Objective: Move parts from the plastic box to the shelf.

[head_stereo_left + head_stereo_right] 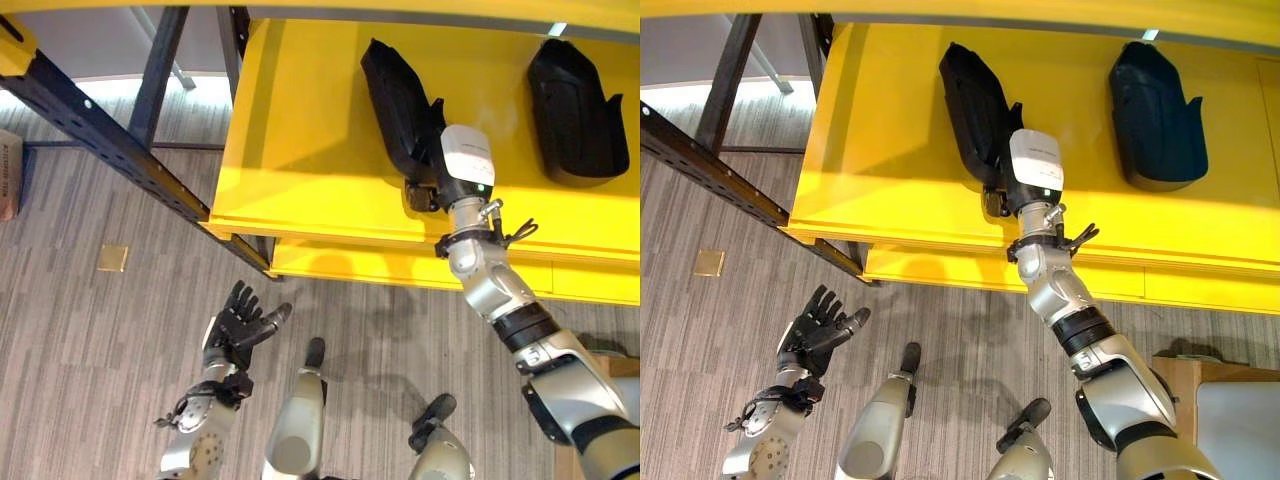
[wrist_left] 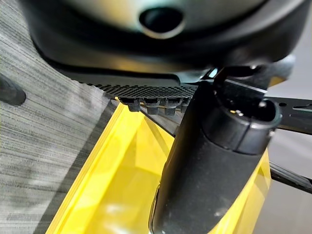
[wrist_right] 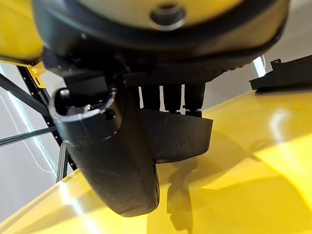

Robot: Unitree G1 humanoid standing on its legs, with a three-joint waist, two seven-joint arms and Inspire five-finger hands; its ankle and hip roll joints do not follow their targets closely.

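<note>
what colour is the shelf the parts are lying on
Bright yellow. The shelf shows best in the left eye view, with two black parts on it.

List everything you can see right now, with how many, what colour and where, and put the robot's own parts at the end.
Black part: one, black, on the yellow shelf, under the right hand's fingers.
Second black part: one, black, on the same shelf, farther to the robot's right, apart from the first.
Shelf: one, yellow, on a dark metal frame.
Floor plate: one, brass-coloured, set in the grey striped floor to the left.
Wooden piece: one, light brown, lower right, beside the right arm.
Right hand: dark, fingers curled on the first black part.
Left hand: dark, fingers spread, low over the floor, holding nothing.
</note>
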